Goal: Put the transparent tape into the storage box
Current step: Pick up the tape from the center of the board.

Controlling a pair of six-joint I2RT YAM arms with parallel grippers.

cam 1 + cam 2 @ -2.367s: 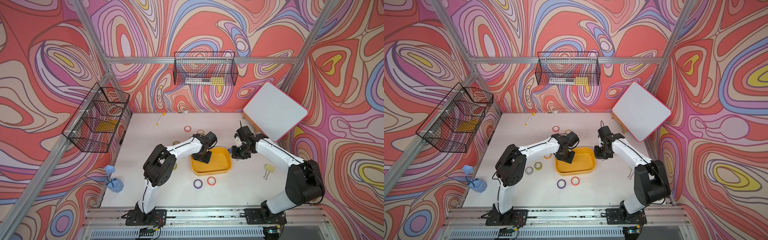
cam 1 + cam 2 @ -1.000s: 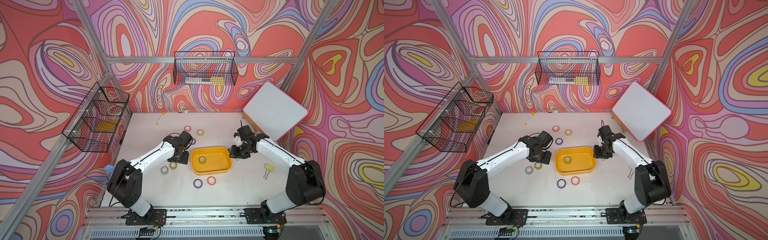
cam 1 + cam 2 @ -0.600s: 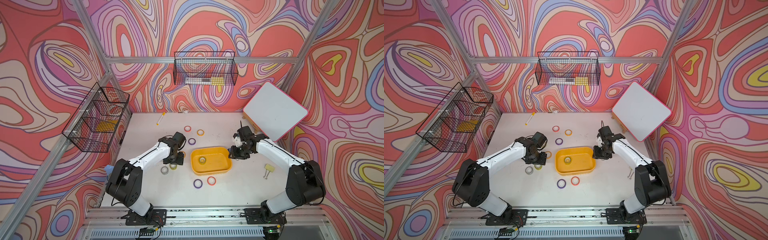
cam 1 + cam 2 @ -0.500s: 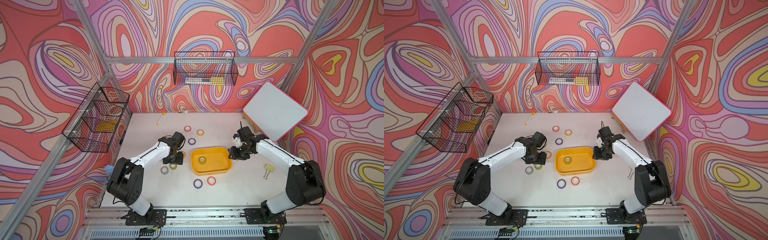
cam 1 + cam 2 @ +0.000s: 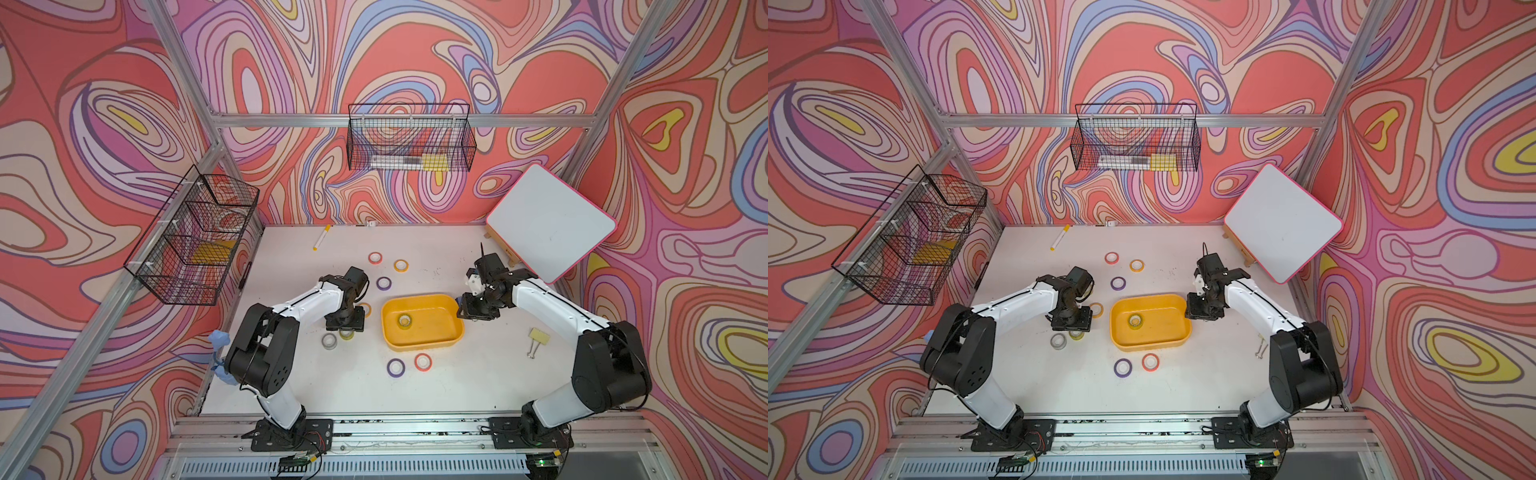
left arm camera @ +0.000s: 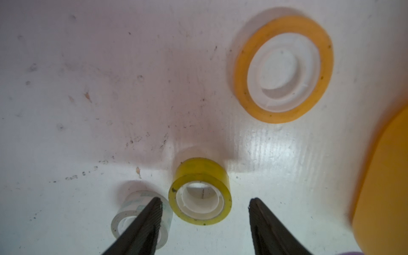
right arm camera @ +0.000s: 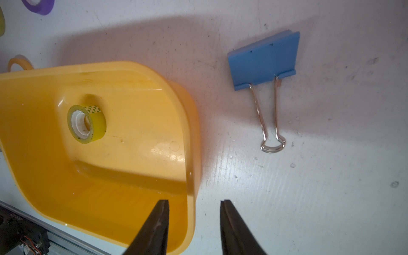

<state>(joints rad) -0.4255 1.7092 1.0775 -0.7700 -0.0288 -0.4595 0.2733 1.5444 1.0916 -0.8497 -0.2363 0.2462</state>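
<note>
The yellow storage box [image 5: 436,330] [image 5: 1163,332] sits mid-table, and one yellowish transparent tape roll [image 5: 404,320] [image 7: 86,123] lies inside it. Left of the box, a second yellowish roll [image 6: 199,194] [image 5: 346,333] and a clear roll [image 6: 132,217] [image 5: 329,340] stand on the table. My left gripper [image 6: 205,202] [image 5: 345,326] hovers open over them, the yellowish roll just ahead of its fingertips and one finger in front of the clear roll. My right gripper [image 7: 194,202] [image 5: 467,309] is open astride the box's right wall [image 7: 192,154], one finger inside and one outside.
Coloured tape rings lie around: red [image 5: 375,257], orange [image 5: 401,265], purple [image 5: 383,283], orange [image 6: 283,68], purple [image 5: 396,366], red [image 5: 422,362]. A blue binder clip [image 7: 265,59] lies by the box, a yellow clip [image 5: 538,337] farther right. Marker [image 5: 321,240], whiteboard [image 5: 548,224], wire baskets [image 5: 195,245] [image 5: 409,143].
My left arm has left the box, where a tape roll now lies, and swung left over the two rolls. My right jaws have widened slightly at the box wall.
</note>
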